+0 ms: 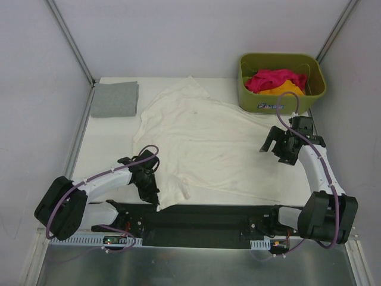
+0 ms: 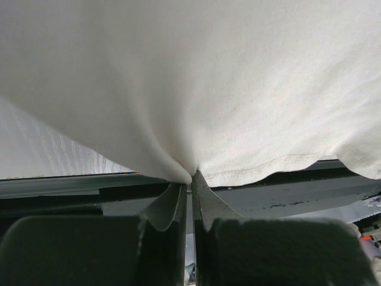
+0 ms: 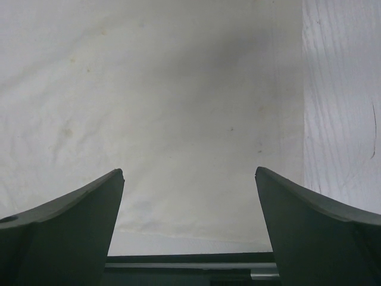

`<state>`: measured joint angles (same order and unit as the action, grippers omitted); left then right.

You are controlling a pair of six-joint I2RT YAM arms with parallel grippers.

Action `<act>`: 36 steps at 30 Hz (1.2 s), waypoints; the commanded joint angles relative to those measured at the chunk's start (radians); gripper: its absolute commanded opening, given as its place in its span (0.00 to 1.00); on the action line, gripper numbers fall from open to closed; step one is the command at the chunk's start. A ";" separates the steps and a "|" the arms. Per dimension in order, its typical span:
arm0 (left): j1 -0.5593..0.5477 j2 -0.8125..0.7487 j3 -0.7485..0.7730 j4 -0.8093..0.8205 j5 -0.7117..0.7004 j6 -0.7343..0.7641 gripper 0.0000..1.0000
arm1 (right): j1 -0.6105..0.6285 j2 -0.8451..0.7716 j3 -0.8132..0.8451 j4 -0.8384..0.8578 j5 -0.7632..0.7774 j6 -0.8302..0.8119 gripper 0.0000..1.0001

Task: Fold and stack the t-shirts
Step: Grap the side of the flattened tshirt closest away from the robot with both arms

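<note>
One cream-white t-shirt [image 1: 208, 140] spread flat, faintly stained perhaps, clamped in left gripper [image 2: 191, 180], right gripper [image 3: 189, 173] agape

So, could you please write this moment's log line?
left fingers: shut on hem of cream-white cotton t-shirt | right fingers: open, hovering | grey folded t-shirt: far left | olive-green plastic basket: pink shirt, orange shirt

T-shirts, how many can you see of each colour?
Cream-white t-shirt: 1
Grey t-shirt: 1
Pink t-shirt: 1
Orange t-shirt: 1
Total: 4
</note>
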<state>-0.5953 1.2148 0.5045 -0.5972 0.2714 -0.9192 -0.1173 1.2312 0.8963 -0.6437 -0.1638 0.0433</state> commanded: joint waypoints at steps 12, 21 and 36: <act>0.000 -0.254 -0.035 0.022 0.065 -0.015 0.00 | -0.091 -0.395 -0.275 -0.198 0.044 0.309 0.97; 0.002 -0.255 0.023 0.013 0.045 0.013 0.00 | -0.122 -0.486 -0.372 -0.280 0.090 0.421 0.97; 0.006 -0.189 0.086 0.011 0.009 0.048 0.00 | -0.124 -0.388 -0.485 -0.074 0.138 0.466 0.80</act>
<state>-0.5945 1.0134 0.5488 -0.5655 0.3035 -0.8967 -0.2321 0.8143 0.4194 -0.7891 -0.0895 0.4942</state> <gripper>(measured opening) 0.010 0.838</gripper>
